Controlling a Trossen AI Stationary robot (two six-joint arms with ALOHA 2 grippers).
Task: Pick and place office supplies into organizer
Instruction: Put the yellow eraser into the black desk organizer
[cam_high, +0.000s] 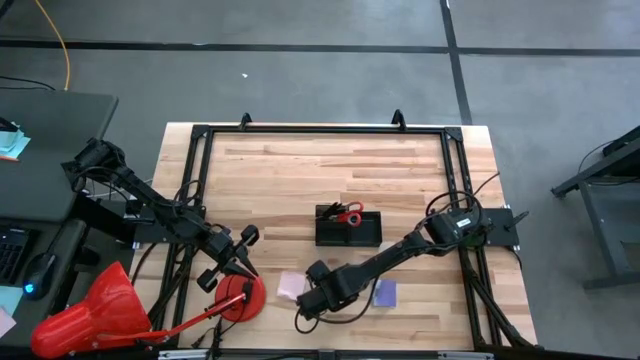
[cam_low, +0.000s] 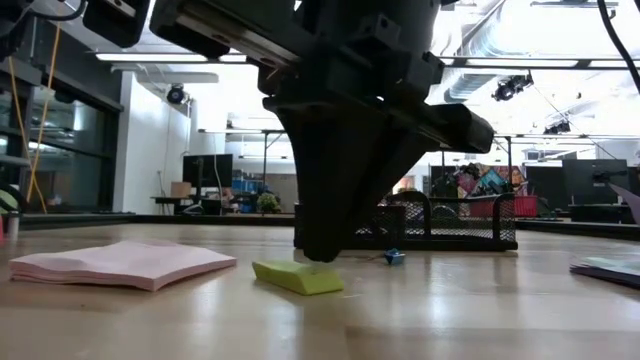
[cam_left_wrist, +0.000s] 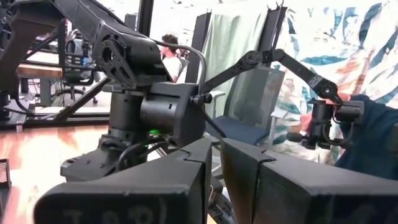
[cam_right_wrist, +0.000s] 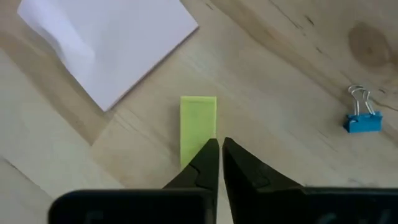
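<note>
Wooden tabletop (cam_high: 300, 170) fills the centre of the high view, with the organizer (cam_high: 349, 228) at mid-frame. Right gripper (cam_right_wrist: 219, 149), clenched and empty, hangs low at lower centre, its tips over the near end of the yellow piece (cam_right_wrist: 198, 124), which lies flat beside the pink pad (cam_right_wrist: 106, 43). To grasp well, it likely must open, straddle the piece's narrow sides, then descend. Left gripper (cam_left_wrist: 214, 163), also clenched, waits at lower left.
</note>
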